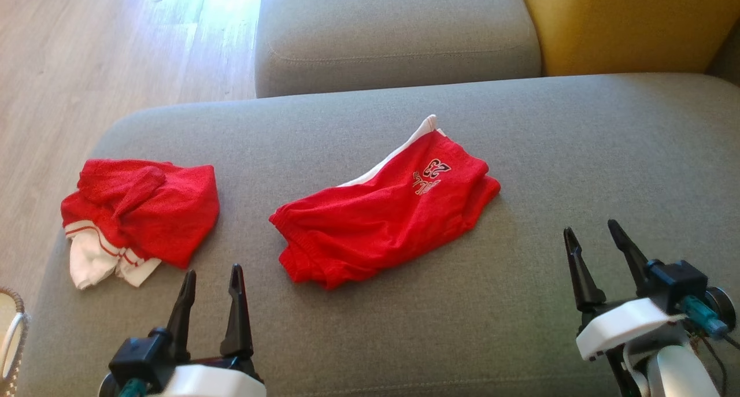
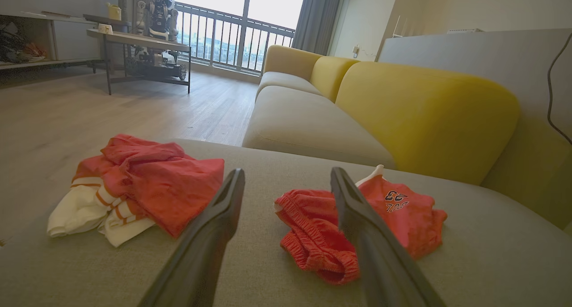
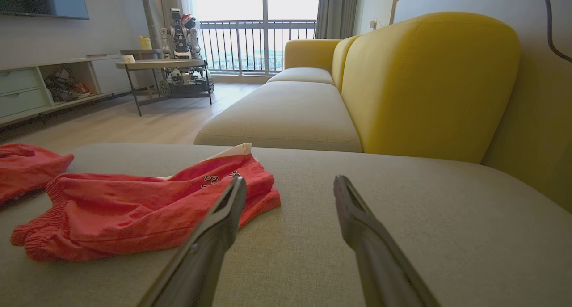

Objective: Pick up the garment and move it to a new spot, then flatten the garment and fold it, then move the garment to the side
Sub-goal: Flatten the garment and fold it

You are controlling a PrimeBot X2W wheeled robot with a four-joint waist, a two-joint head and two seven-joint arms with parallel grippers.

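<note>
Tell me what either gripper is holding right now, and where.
Nothing: the left gripper and right gripper are both open, clear of the shorts.

Head view high, looking steeply down on grey cushion (image 1: 520, 304), both wrist views low, near its surface, facing balcony window (image 2: 210, 3), all sharing red shorts (image 1: 381, 212)

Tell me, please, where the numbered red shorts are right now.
In the head view, the shorts lie at the middle of the grey seat, ahead of and between the left gripper and right gripper, with the red-and-white garment to their left.
</note>
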